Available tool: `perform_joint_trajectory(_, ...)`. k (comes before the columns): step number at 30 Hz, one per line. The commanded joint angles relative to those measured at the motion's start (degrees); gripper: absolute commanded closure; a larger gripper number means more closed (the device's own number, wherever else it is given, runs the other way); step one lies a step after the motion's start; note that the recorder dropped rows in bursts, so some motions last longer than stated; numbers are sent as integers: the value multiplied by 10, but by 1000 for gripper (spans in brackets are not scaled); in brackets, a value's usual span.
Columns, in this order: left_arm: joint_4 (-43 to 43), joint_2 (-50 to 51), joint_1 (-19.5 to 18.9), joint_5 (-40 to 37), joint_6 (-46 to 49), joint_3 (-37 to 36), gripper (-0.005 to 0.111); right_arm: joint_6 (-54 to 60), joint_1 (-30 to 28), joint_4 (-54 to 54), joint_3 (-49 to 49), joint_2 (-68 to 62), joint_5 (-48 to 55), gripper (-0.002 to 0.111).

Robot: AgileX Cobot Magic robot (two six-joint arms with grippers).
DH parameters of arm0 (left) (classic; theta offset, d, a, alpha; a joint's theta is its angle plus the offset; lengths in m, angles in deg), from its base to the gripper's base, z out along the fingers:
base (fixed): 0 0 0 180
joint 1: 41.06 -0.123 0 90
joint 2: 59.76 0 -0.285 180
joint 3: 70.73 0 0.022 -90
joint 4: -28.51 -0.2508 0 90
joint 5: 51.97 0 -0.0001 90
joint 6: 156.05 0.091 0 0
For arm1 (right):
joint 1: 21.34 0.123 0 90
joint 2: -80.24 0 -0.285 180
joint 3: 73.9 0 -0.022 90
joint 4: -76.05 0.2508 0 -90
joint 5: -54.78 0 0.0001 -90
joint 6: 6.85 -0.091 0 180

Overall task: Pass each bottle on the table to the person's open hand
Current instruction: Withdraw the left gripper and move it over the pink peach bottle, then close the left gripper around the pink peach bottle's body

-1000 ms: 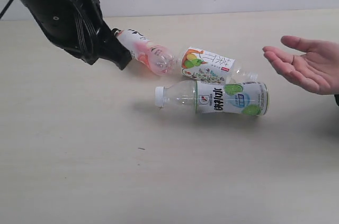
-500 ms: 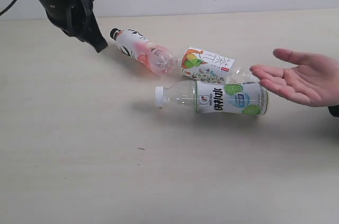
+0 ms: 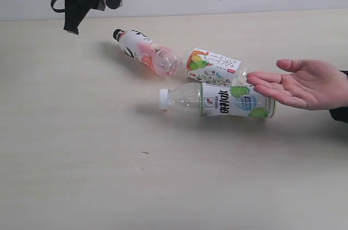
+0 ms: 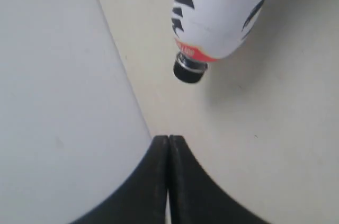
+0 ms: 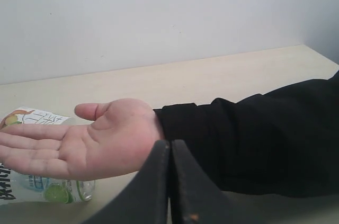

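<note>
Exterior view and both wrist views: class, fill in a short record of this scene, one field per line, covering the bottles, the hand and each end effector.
bottles on table: three, all lying down
pink bottle: black cap, farthest from the hand
fruit bottle: between the other two
lime bottle: white cap, by the fingertips
open hand: palm up, empty
left end effector: shut, empty, near the pink bottle's cap
right end effector: shut, empty, facing the hand

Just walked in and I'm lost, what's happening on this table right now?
Three bottles lie on the table: a pink bottle, a fruit-label bottle and a lime-label bottle. A person's open hand hovers palm up by the lime one. The left gripper hangs shut and empty near the pink bottle's cap end; the right gripper, also shut, holds nothing.
</note>
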Motion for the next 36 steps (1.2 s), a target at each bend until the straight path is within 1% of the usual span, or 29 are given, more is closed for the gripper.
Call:
perform_joint_trajectory(1, 56, 17, 13, 39, 85, 3, 106, 0, 1, -2, 3, 3, -5, 108)
perform_joint_trajectory(4, 100, 19, 13, 23, 102, 3, 100, 0, 1, -2, 3, 3, -5, 108)
perform_joint_trajectory(6, 114, 19, 13, -5, 117, 7, 100, 0, 1, -2, 3, 3, -5, 108)
perform_joint_trajectory(9, 140, 19, 13, -39, 142, 31, 101, 0, 1, -2, 3, 3, -5, 108)
perform_joint_trajectory(11, 178, 22, 13, -72, 147, 59, 107, 0, 1, -2, 3, 3, -5, 108)
perform_joint_trajectory(17, 252, 64, 13, -236, 148, 177, 107, 0, 1, -2, 3, 3, -5, 108)
perform_joint_trajectory(21, 254, 102, 13, -339, 148, 237, 107, 0, 1, -2, 3, 3, -5, 108)
perform_joint_trajectory(22, 249, 110, 13, -344, 148, 245, 107, 0, 1, -2, 3, 3, -5, 108)
perform_joint_trajectory(25, 226, 122, 13, -298, 146, 246, 107, 0, 1, -2, 3, 3, -5, 108)
perform_joint_trajectory(27, 222, 125, 13, -281, 146, 246, 104, 0, 1, -2, 3, 3, -5, 108)
perform_joint_trajectory(29, 222, 127, 13, -270, 154, 246, 93, 0, 1, -2, 3, 3, -5, 108)
perform_joint_trajectory(30, 222, 128, 13, -270, 162, 246, 85, 0, 1, -2, 3, 3, -5, 108)
perform_joint_trajectory(33, 222, 137, 13, -264, 193, 246, 56, 0, 1, -2, 3, 3, -5, 108)
perform_joint_trajectory(34, 222, 139, 13, -260, 195, 246, 41, 0, 1, -2, 3, 3, -5, 108)
perform_joint_trajectory(36, 233, 147, 13, -249, 195, 246, 25, 0, 1, -2, 3, 3, -5, 108)
